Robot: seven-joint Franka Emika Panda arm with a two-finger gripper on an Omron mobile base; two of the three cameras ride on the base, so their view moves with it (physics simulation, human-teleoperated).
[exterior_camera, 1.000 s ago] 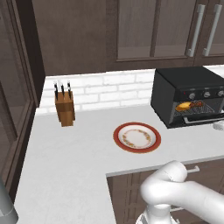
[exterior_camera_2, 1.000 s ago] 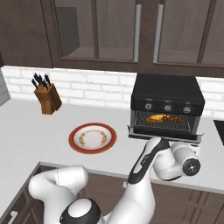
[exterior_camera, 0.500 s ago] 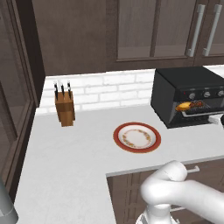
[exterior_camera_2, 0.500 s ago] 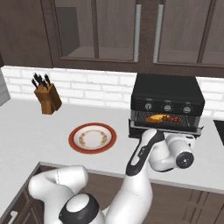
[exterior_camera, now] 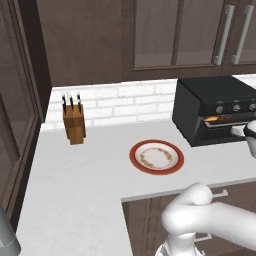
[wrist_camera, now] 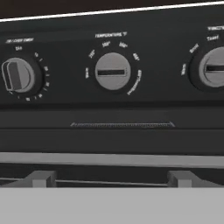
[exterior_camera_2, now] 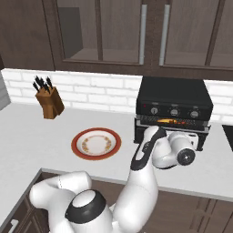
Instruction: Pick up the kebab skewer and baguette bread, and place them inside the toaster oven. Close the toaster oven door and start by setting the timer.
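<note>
The black toaster oven [exterior_camera_2: 175, 98] stands on the counter at the right, also seen in the left base view as the toaster oven [exterior_camera: 210, 102]. Its door [exterior_camera_2: 173, 130] is swung up close to the front, leaving a narrow slit. Golden-orange baguette bread [exterior_camera_2: 169, 121] glows in that slit; the kebab skewer I cannot tell apart beside it. My gripper [exterior_camera_2: 184, 136] hovers open just before the door, holding nothing. Up close, the hand view has three round knobs [wrist_camera: 113, 72] in a row above the door's grey handle bar [wrist_camera: 112, 159].
A red-rimmed plate [exterior_camera_2: 96, 144] lies bare on the white counter left of the oven. A brown knife block [exterior_camera_2: 49, 103] stands at the back left against the brick wall. Dark cabinets hang above. The counter's front edge runs just below the arm.
My hand has risen and moved in toward the oven front. The door, tilted half open a second ago, has swung up, so less of the inside shows.
</note>
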